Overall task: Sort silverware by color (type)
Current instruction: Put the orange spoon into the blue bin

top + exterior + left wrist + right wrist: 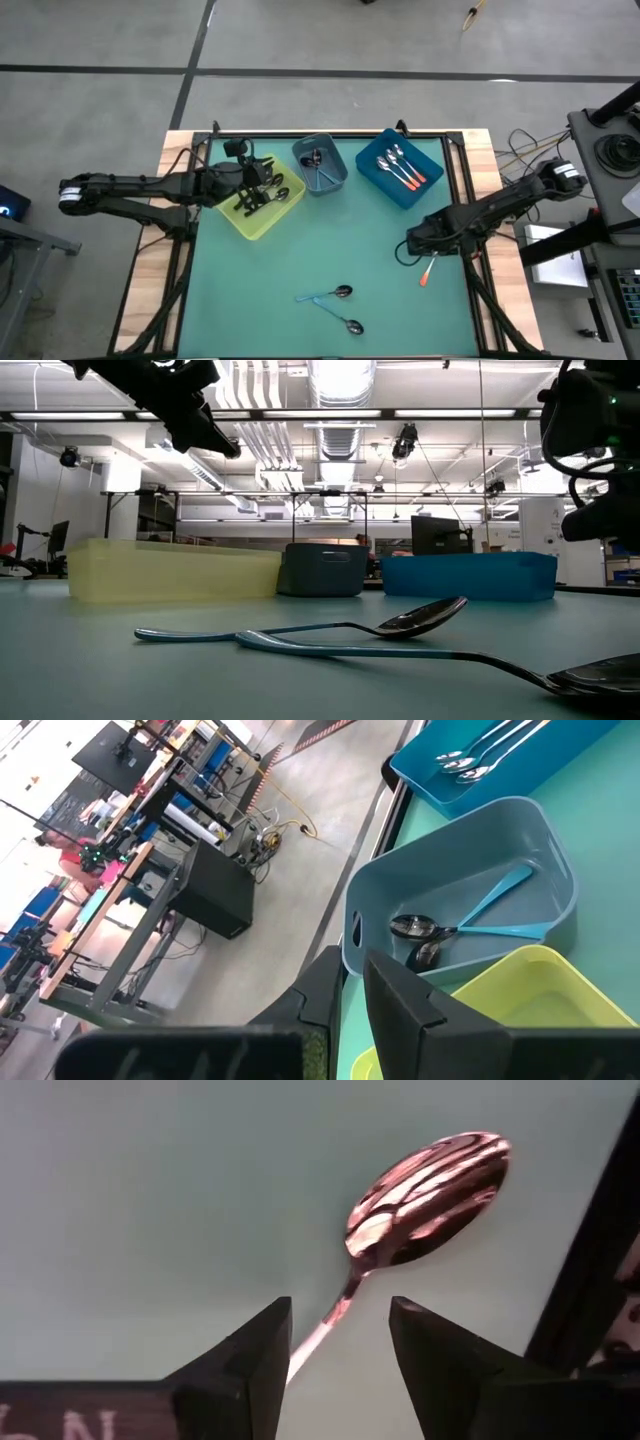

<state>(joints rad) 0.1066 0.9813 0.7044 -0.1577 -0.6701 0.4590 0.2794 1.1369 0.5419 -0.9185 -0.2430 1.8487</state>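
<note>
Right gripper (338,1342): jaws parted, not clenched; an orange-handled spoon (428,271) lay between them on the green table (300,260), its thin neck running through the gap and its shiny bowl just beyond the fingertips (265,1330). Whether the fingers touched the neck could not be told. The table's dark edge frame stood close beside the jaws.

Left gripper (352,982): jaws nearly closed, a thin slit between them, holding nothing; it hung over the yellow bin (262,208), where black-handled spoons (262,196) lay beneath it. Just beyond the jaws stood the grey-blue bin (455,870) with two light-blue-handled spoons (470,920); farther off, the blue bin (398,166) held orange-handled spoons (405,170).

Two more light-blue-handled spoons (335,308) lay crossed on the open table, well apart from both grippers
</note>
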